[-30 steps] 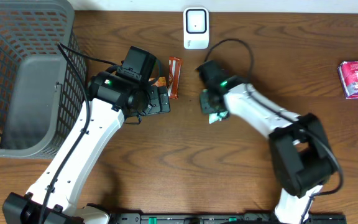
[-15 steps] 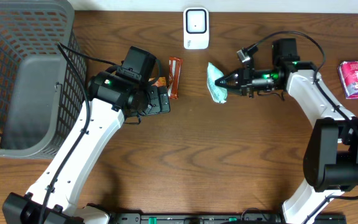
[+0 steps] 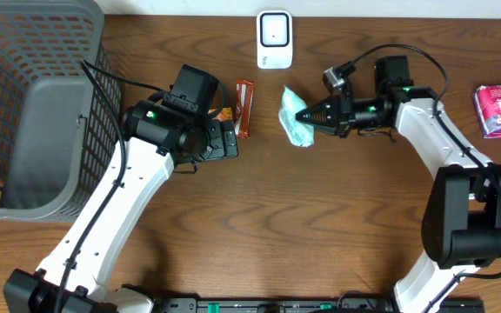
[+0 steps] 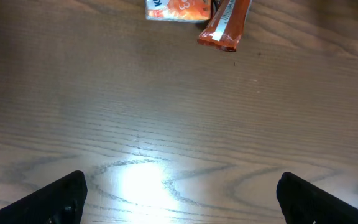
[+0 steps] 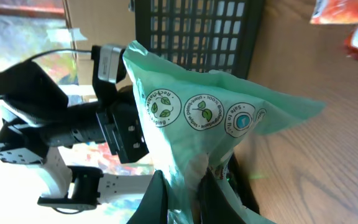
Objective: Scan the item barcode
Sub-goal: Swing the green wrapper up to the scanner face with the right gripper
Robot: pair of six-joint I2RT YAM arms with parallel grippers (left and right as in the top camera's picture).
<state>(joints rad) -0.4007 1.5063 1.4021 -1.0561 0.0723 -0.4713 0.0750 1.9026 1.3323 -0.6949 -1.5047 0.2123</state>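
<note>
Left jaws: spread wide, empty, over the desk (image 4: pixel 166 124).
Right jaws: I see them pinched on the pouch (image 3: pixel 296 120), at its right edge.
Scanner (image 3: pixel 274 39): top centre.
Pouch: upper centre, long axis up-down, just below-right of scanner; right arm nearer.

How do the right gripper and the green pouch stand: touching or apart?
Touching. The right wrist view shows the right gripper shut on the green pouch, pinching its edge.

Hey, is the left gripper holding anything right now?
No, the left gripper stands wide open over the table, and the orange packet and red bar lie beyond its fingertips.
</note>
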